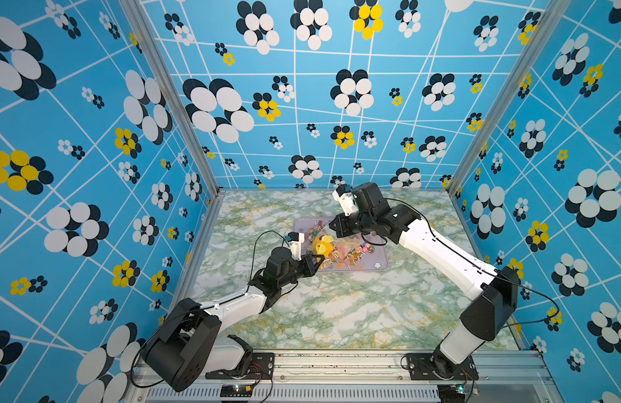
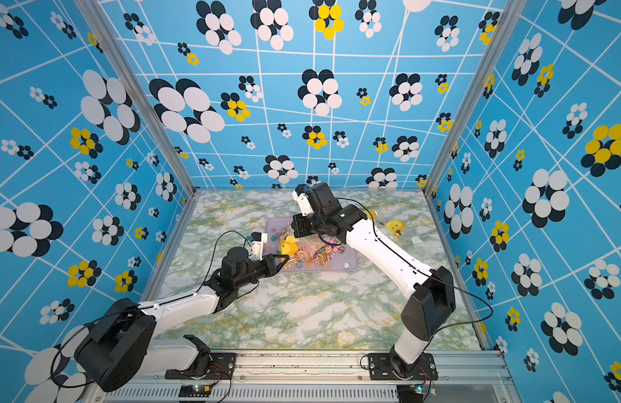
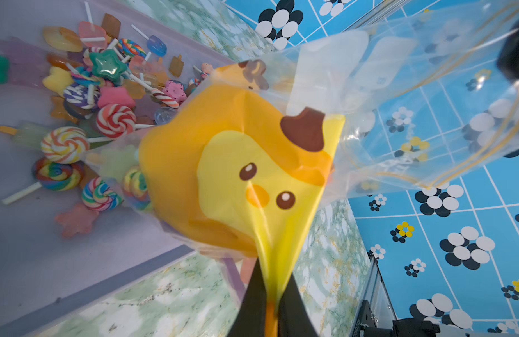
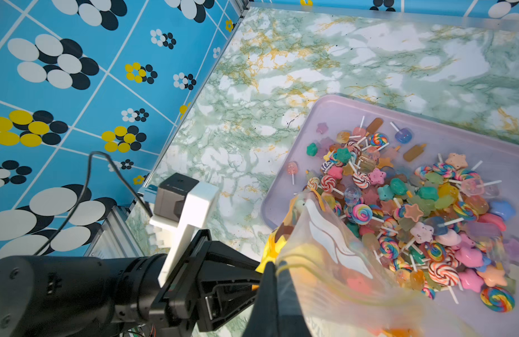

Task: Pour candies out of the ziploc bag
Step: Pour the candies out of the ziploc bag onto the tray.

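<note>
Left pincer [image 1: 320, 259] and right pincer [image 1: 333, 224] clamp tilted bag [image 1: 323, 245].

Looks like a robotics lab test cell rather than a home or shop. Boxed in on three sides by blue printed panels [image 1: 337, 104] with black, white and yellow flowers, held in bare aluminium posts [image 1: 171, 97]. Floored with a bench [image 1: 337, 314] in green marble film. Fitted with two robot arms [image 1: 441, 251] bolted to a metal rail [image 1: 337, 363] along the front edge, beside small circuit boards [image 1: 235, 388] with lit lamps.
</note>
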You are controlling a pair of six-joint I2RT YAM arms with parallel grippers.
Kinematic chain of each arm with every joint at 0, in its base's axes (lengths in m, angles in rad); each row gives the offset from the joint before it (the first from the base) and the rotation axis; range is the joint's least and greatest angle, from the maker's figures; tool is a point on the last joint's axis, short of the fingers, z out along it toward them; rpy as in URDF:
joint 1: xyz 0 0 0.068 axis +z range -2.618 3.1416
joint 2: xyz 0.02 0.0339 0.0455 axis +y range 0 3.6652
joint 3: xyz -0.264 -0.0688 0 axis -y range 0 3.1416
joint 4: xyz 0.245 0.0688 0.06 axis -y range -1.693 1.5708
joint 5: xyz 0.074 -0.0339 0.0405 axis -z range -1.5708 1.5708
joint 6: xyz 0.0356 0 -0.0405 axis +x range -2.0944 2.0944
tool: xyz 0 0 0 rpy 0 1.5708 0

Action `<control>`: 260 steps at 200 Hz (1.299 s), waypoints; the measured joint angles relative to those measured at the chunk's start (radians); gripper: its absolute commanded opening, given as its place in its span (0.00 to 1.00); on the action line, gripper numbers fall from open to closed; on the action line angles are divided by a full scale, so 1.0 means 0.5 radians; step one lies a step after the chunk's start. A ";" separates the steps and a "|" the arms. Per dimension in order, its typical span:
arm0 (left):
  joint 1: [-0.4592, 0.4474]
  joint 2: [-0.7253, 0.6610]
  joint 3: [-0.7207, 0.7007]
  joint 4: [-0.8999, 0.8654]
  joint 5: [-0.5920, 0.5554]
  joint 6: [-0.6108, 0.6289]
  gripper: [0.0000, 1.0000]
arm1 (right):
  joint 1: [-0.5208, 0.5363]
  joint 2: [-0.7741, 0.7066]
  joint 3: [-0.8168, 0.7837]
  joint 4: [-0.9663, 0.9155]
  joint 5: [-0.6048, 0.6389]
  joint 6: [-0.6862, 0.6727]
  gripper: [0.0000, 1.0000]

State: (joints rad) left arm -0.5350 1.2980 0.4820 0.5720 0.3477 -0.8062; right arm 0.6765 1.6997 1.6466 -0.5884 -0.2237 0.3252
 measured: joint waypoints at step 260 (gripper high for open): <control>0.154 -0.006 0.612 -0.868 -0.190 0.592 0.01 | -0.208 0.362 -0.029 0.244 -0.156 0.047 0.00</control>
State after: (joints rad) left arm -0.4580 1.2949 0.7879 0.1379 0.2527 -0.5102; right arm 0.5728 1.8809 1.6321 -0.4664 -0.3019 0.3489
